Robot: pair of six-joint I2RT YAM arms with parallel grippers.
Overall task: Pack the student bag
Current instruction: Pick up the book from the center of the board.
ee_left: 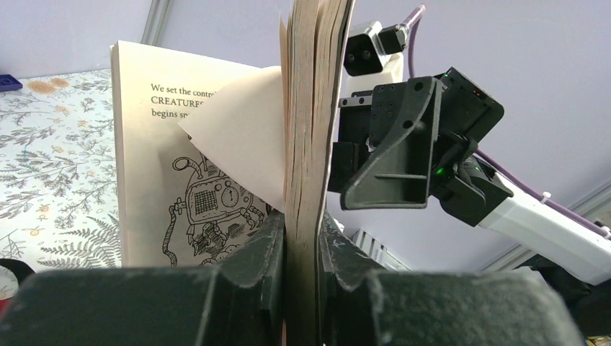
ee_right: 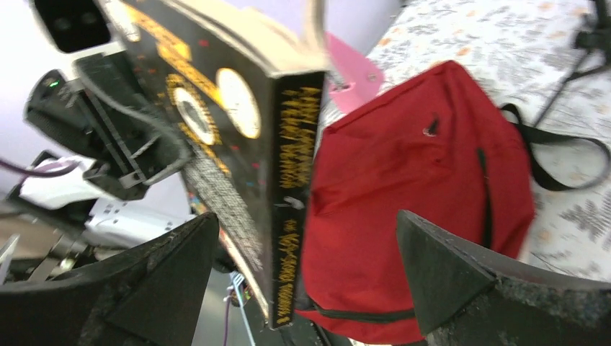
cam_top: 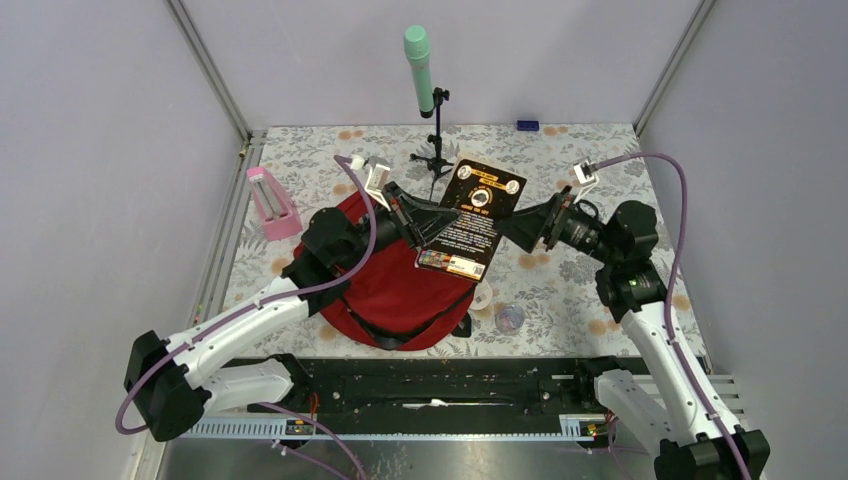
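While the left tool (ee_left: pixel 302 241) clamped the book (cam_top: pixel 470 215) above the student bag (cam_top: pixel 400 290), we judged the empty, wide-spread right tool (ee_right: pixel 306 252), spine ahead, ready to regrasp.

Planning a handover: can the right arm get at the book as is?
Likely yes. The right gripper is open, facing the book spine-on with nothing between them; the left gripper clamps its far edge over the student bag.

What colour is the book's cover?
The book is black with yellow print, clearest in the right wrist view.
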